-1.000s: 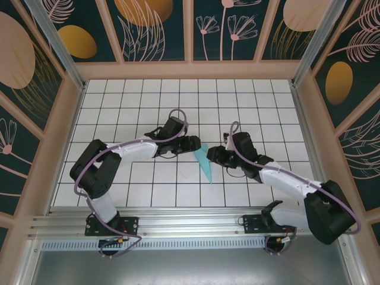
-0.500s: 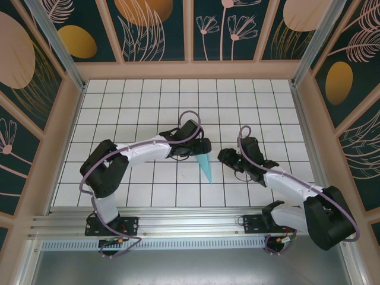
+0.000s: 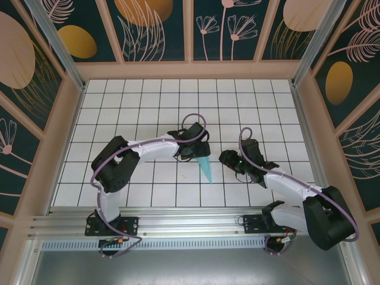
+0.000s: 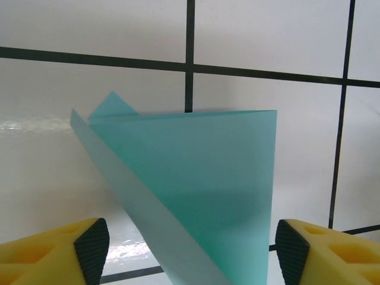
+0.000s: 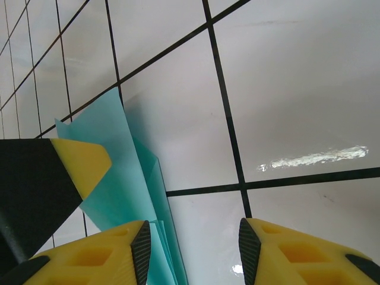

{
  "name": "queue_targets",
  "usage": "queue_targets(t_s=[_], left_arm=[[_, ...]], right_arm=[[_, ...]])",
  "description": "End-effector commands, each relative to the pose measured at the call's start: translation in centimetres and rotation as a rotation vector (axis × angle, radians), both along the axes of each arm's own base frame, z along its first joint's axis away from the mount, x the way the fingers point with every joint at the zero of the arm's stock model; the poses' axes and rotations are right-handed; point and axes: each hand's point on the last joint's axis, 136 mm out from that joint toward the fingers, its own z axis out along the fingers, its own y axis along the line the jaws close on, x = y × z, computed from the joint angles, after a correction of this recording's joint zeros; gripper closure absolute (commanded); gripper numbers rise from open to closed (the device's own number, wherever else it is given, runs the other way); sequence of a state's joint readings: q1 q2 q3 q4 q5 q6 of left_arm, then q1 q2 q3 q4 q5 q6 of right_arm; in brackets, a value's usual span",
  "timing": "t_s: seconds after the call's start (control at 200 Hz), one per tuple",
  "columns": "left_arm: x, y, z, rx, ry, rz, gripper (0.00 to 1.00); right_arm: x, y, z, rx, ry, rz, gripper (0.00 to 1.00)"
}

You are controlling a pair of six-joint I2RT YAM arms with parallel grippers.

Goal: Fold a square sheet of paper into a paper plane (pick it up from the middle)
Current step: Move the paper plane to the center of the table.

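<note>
White gridded tabletop point(image 3: 119, 107); dark floral wall panels point(image 3: 154, 29); pale wooden frame point(image 3: 190, 70) around.

Paper plane point(image 4: 208, 190): thin cyan paper, matt, smooth, sharply creased.
Table point(image 5: 285, 89): glossy white surface with glare patches.
Left gripper point(image 4: 190, 252) fingers point(image 4: 332, 252): yellow plastic, matt black pads.
Rail point(image 3: 178, 217): bare metal.

You are looking into a purpose-built robot test cell, a lab rig and not a home. The white tabletop point(image 3: 119, 101) is ruled with a black grid. Wooden-framed walls point(image 3: 190, 70) carry dark botanical print panels point(image 3: 160, 29). An aluminium post point(image 3: 54, 41) stands at a corner. The left arm base point(image 3: 110, 225) and right arm base point(image 3: 267, 224) are bolted by a metal rail point(image 3: 190, 221).
</note>
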State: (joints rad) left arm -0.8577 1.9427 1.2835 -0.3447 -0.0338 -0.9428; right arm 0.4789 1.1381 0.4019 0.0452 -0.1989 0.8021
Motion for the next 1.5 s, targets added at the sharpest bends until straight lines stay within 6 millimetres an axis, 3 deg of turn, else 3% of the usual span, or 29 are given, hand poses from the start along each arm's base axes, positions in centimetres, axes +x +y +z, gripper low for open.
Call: queue_targets(t_s=[0.0,0.39,0.616,1.071,1.321,1.496], left_arm=[[-0.5,0.7,1.3,-0.007,-0.02,0.011,0.29],[-1.6,2.5,2.8,-0.063,-0.073,0.039,0.64],[-2.2,3.5,2.0,-0.037,-0.068,0.033,0.88],[-2.4,3.9,1.6,-0.024,-0.084,0.014,0.9],[-2.4,3.7,1.7,-0.028,-0.085,0.004,0.9],[-2.3,3.7,1.8,-0.027,-0.09,0.0,0.9]], right_arm=[[0.4,-0.1,0.1,0.006,-0.007,-0.012,0.53],[0.9,1.9,1.0,0.077,-0.037,0.063,0.53],[0.9,3.4,1.9,0.112,-0.083,0.142,0.52],[0.0,8.1,1.2,0.145,-0.073,0.353,0.49],[-0.4,9.1,0.5,0.14,-0.05,0.406,0.49],[0.3,7.9,1.5,0.081,-0.101,0.35,0.48]])
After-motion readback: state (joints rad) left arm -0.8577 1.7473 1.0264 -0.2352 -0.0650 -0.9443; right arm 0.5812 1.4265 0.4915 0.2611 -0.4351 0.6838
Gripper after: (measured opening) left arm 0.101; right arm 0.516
